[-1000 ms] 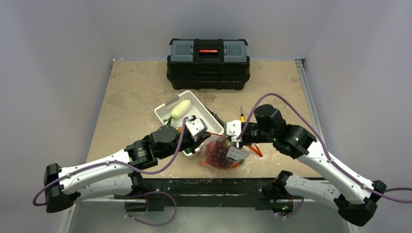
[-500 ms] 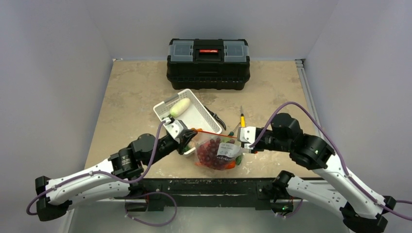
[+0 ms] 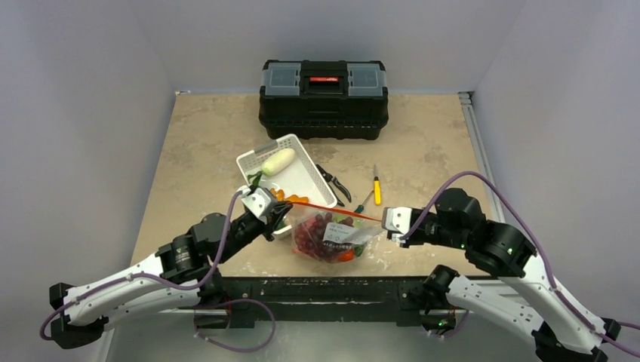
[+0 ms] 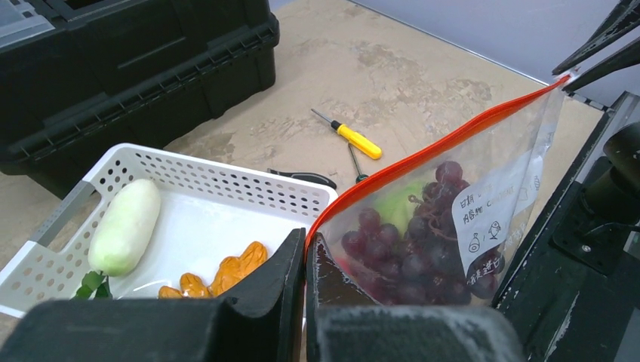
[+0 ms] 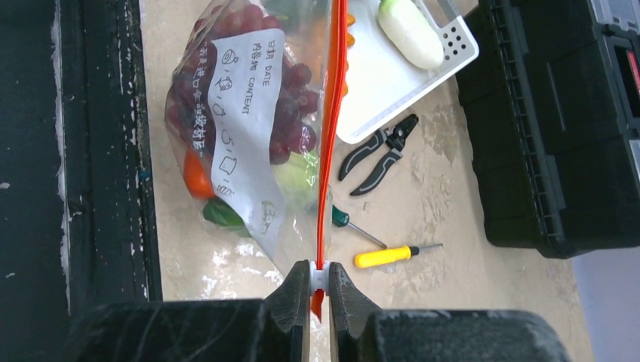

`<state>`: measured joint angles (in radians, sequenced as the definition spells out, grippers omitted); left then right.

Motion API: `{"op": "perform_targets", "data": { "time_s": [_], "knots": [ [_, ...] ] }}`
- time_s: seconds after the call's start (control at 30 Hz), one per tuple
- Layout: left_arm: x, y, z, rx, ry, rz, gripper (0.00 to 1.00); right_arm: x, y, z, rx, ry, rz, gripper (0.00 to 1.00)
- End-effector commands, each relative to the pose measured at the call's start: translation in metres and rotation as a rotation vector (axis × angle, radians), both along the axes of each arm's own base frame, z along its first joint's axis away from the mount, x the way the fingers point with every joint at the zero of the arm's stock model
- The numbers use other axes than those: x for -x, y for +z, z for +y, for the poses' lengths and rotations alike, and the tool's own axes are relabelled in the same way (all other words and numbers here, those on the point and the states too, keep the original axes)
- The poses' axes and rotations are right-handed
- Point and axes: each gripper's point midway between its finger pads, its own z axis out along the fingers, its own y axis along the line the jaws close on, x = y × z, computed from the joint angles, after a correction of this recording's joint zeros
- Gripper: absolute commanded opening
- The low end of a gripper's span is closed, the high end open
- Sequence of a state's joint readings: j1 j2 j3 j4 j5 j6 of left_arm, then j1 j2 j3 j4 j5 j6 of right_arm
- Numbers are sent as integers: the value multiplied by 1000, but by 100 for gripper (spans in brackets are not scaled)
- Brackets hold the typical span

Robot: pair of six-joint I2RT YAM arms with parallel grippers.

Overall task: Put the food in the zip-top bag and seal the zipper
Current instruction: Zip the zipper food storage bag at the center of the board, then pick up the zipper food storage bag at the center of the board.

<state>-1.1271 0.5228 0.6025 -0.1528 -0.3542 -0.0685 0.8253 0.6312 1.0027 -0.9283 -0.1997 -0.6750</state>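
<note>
The clear zip-top bag (image 3: 328, 240) hangs between both grippers near the table's front edge. Dark red grapes (image 4: 407, 249), a pale green piece and an orange chunk (image 5: 196, 177) show inside it. Its orange-red zipper (image 3: 336, 209) is stretched taut in a straight line. My left gripper (image 4: 306, 237) is shut on the bag's left corner at the zipper's end. My right gripper (image 5: 319, 275) is shut on the white slider at the zipper's right end. A white oblong (image 3: 278, 161) and orange pieces (image 4: 219, 271) lie in the white basket (image 3: 302, 154).
A black toolbox (image 3: 323, 98) stands at the back. Black pruning shears (image 3: 332, 179), a yellow-handled screwdriver (image 3: 376, 188) and a green-handled screwdriver (image 5: 343, 219) lie right of the basket, behind the bag. The table's black front rail (image 5: 98, 151) runs just under the bag.
Both grippers have drawn apart, the left to the left and the right to the right along the zipper. The strip is now pulled long and straight, and the bag has shifted a little to the left.
</note>
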Motion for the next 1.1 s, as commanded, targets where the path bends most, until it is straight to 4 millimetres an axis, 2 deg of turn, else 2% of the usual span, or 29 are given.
{"op": "perform_targets", "data": {
  "time_s": [0.0,0.13,0.2,0.23,0.27,0.37,0.47,0.5,0.6,0.67,0.77,0.83,0.9,0.97,1.07],
  "knots": [
    [-11,10,9,48,81,-11,0,3,-12,-21,59,-58,12,0],
    [-9,10,6,55,63,-8,0,5,-14,-24,50,-73,15,0],
    [-7,12,1,59,38,-9,0,8,-17,-18,39,-53,46,0],
    [-6,14,-2,63,23,-10,0,10,-21,-12,38,-32,72,4],
    [-5,13,-7,61,7,-5,0,11,-25,-8,39,-18,95,11],
    [-1,14,-16,74,-29,10,0,10,-30,7,33,13,143,45],
    [1,16,-20,92,-45,19,0,8,-14,25,-4,67,155,66],
    [1,16,-21,94,-49,21,0,8,-4,34,-37,95,151,71],
    [2,19,-22,94,-55,20,0,7,21,65,-134,185,172,73],
    [2,20,-21,94,-55,19,0,4,28,86,-205,203,223,74],
    [3,21,-21,93,-60,22,0,-2,42,113,-333,210,268,87],
    [4,21,-22,92,-69,23,0,5,47,122,-390,263,297,96],
    [5,20,-23,87,-75,27,0,3,51,129,-442,248,327,99],
    [5,20,-24,81,-77,29,0,-8,40,133,-438,153,396,99],
    [5,21,-25,81,-81,29,0,-17,10,133,-363,66,472,99]
  ]
}}
